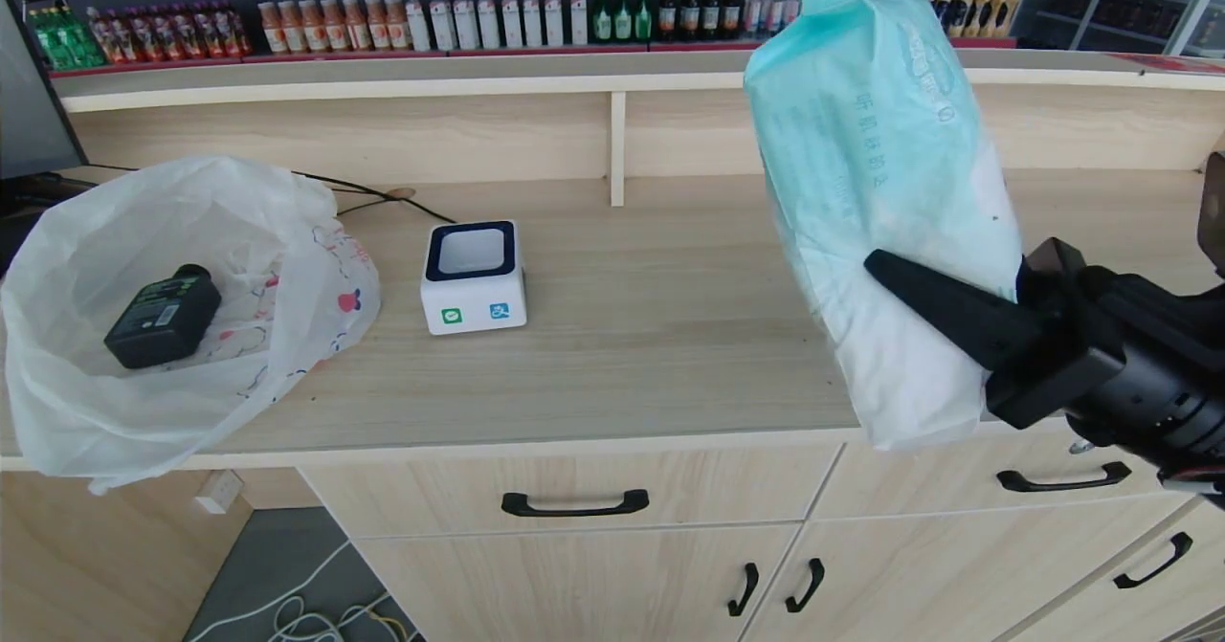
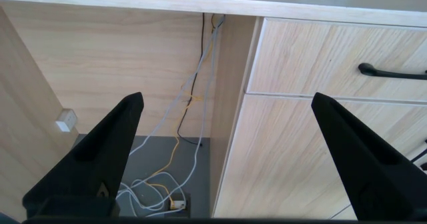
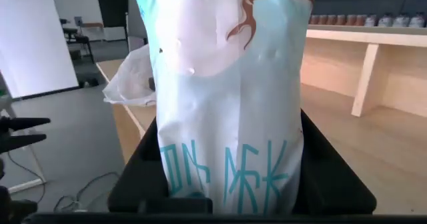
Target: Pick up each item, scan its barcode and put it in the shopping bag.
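- My right claw (image 1: 924, 302) was clamped on one teal-and-white pack (image 1: 880, 173), held up (slightly tilted) over the counter's (image 1: 651, 355) right side.
- My left claw (image 2: 227, 101) gaped wide, holding nothing, low by the drawers (image 2: 320, 57).
- One shopping bag (image 1: 67, 240) sat left with one dark bottle (image 1: 163, 317) inside.
- One scanner (image 1: 473, 276) stood just right of it.

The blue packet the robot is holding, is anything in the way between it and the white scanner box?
No, nothing visible. The right gripper holds the packet up over the right side of the counter, and only bare counter lies between it and the scanner. The shopping bag sits further left.
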